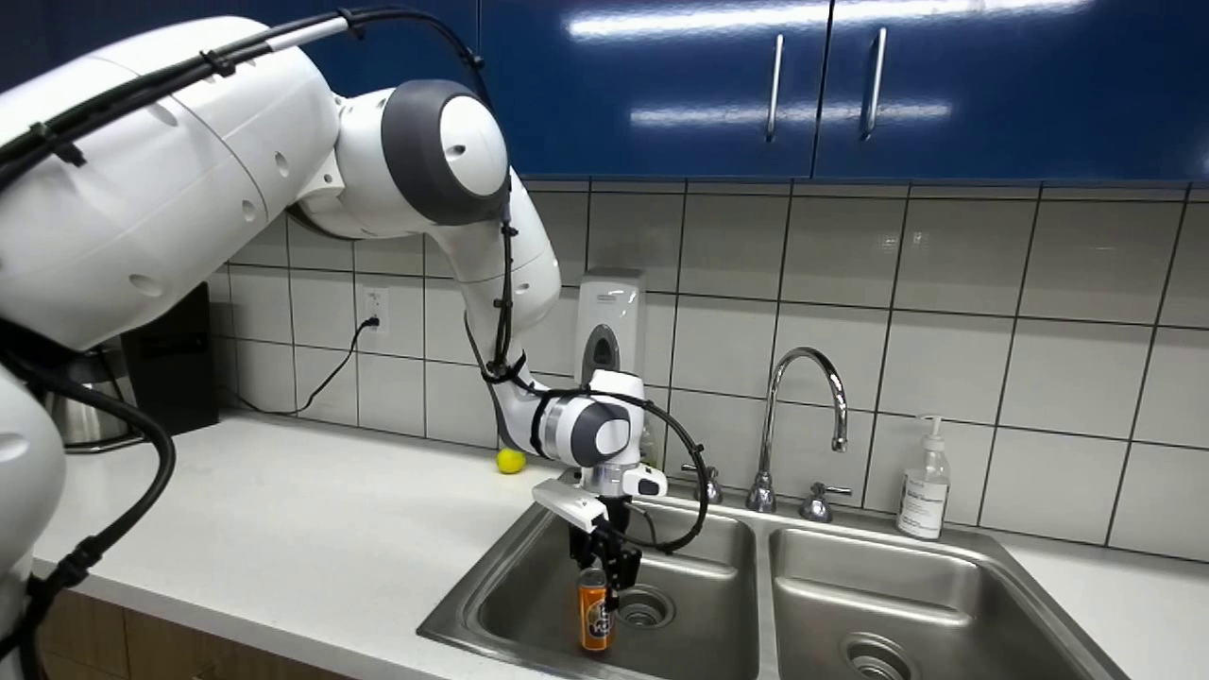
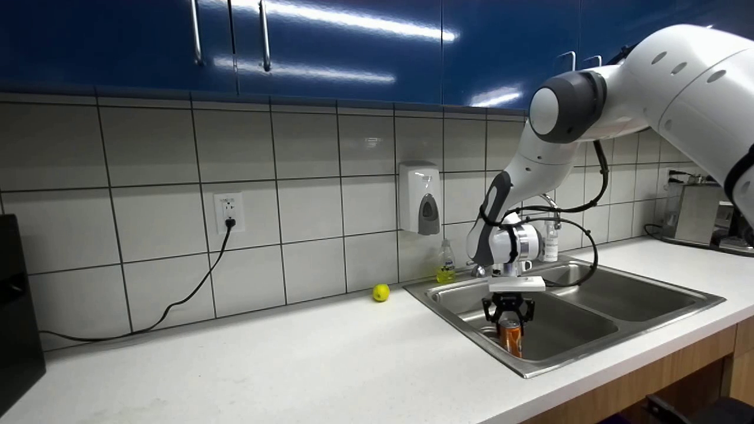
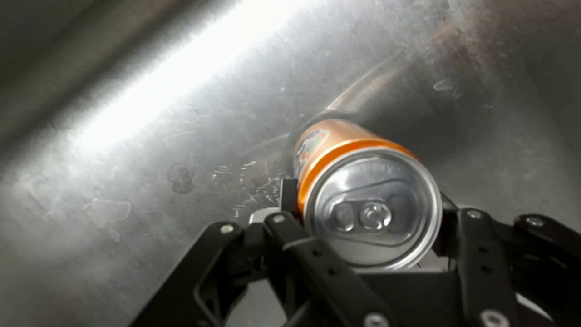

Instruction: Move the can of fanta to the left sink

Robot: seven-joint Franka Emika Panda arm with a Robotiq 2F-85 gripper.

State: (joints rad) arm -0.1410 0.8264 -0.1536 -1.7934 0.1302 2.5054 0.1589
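The can of fanta [image 1: 593,619] is inside the left sink [image 1: 704,604], in front of its round drain. It also shows in an exterior view [image 2: 511,340], where the basin's near edge partly hides its base. In the wrist view its silvery top [image 3: 372,209] faces the camera, and its base is on or very close to the steel floor [image 3: 204,118]; I cannot tell which. My gripper [image 1: 604,571] points down into the basin. Its two black fingers touch the can's upper part from both sides, so it is shut on the can. The can looks close to upright.
The right basin [image 1: 926,604] lies beyond the divider. The faucet [image 1: 770,425] and handles stand behind the basins. A soap bottle [image 1: 924,496] stands at the back right. A yellow-green fruit [image 2: 381,292] and a dish soap bottle [image 2: 446,265] are near the wall.
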